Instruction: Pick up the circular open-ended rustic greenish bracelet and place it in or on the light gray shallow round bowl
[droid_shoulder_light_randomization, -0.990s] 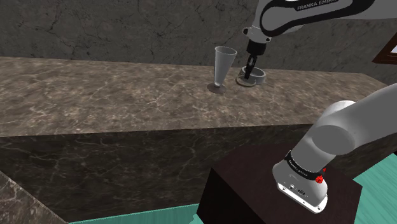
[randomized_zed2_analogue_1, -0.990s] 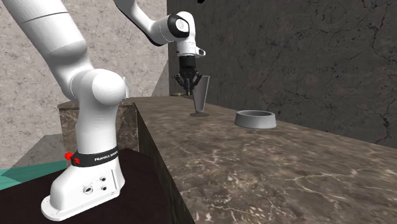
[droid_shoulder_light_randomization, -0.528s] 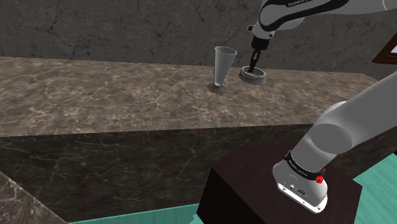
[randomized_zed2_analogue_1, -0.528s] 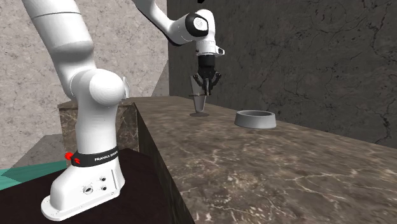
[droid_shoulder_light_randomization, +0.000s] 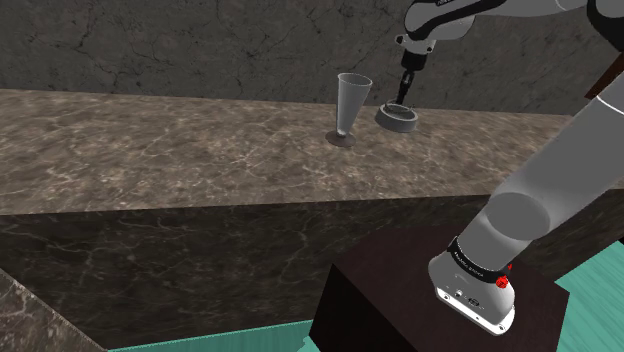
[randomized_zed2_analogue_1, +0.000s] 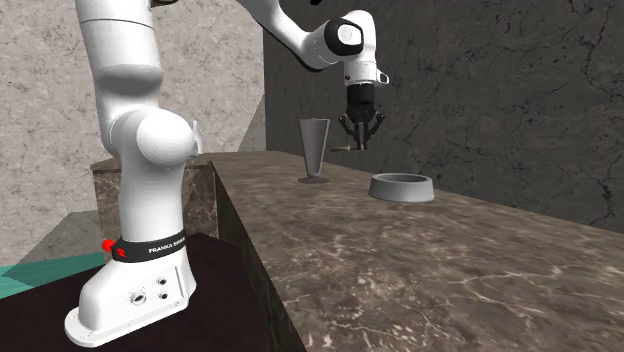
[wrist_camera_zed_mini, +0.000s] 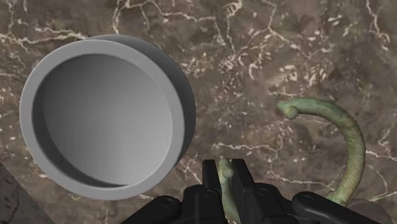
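Arm pose: I see the white arm (droid_shoulder_light_randomization: 545, 185) rise from its base at the lower right of the shoulder view and bend back to the upper right of the frame. Its wrist points straight down over the counter (droid_shoulder_light_randomization: 150, 150).
End effector: I read the gripper (wrist_camera_zed_mini: 225, 183) as clamped on the bracelet (wrist_camera_zed_mini: 354, 137), with its two black fingers (wrist_camera_zed_mini: 209, 178) pinching one end between them.
Bracelet: this is a greenish open ring, lifted clear of the counter. Its free arc curves away to one side of the gripper and ends in a small knob.
Gripper position: in the second exterior view it hangs in the upper middle of the frame, between the cone-shaped cup (randomized_zed2_analogue_1: 314, 148) and the bowl (randomized_zed2_analogue_1: 401, 187).
Bowl: grey, shallow and round, it sits upright on the counter. In the wrist view it lies beside the fingers, and I see bare marble under the bracelet.
Surface: the counter top is brown veined marble with a darker front face.
Room: a dark veined stone wall (droid_shoulder_light_randomization: 150, 45) stands behind the counter. A lighter stone wall (randomized_zed2_analogue_1: 40, 150) fills the left of the second exterior view. The teal floor (droid_shoulder_light_randomization: 200, 340) runs along the lower edge of the shoulder view, beside the dark box stand (droid_shoulder_light_randomization: 380, 300).
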